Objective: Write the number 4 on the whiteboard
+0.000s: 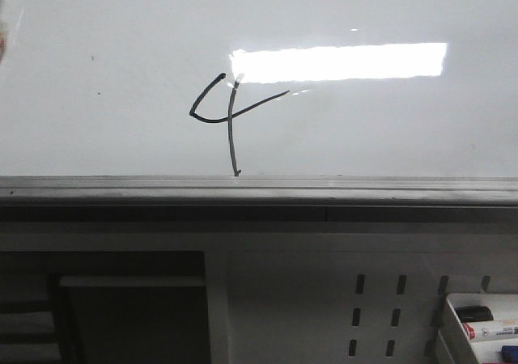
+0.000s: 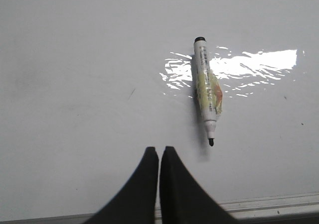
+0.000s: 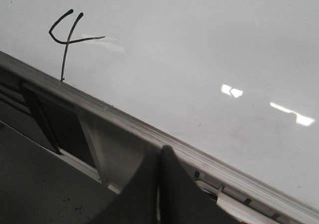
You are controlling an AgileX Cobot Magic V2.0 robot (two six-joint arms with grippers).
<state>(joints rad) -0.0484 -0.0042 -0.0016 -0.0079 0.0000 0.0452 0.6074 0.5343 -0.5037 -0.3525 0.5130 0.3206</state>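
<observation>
Over on the left, the left pincer (image 2: 159, 157) was clenched on nothing, its two black fingers pressed together just short of an uncapped marker (image 2: 206, 87) that lay loose on the whiteboard (image 2: 75, 84), nib toward the board's near edge. Any nudge from that arm could have rolled the pen or dragged its bare tip across the glossy surface, leaving a stray line. Left uncapped, the nib would also dry, I reckoned.

Further along, the number 4 (image 1: 228, 113) stood drawn low on the whiteboard (image 1: 97, 57), left of the bright reflection, its long upright running down to touch the dark metal ledge (image 1: 388, 190). The ink looked fresh enough to smear if a finger or sleeve swept through it.

To the right, the right pincer (image 3: 159, 159) was likewise closed and empty, hanging over the ledge well clear of the figure. A tray (image 1: 453, 332) with spare markers (image 1: 490, 329) sat below at far right; a careless retreat might have clipped it.
</observation>
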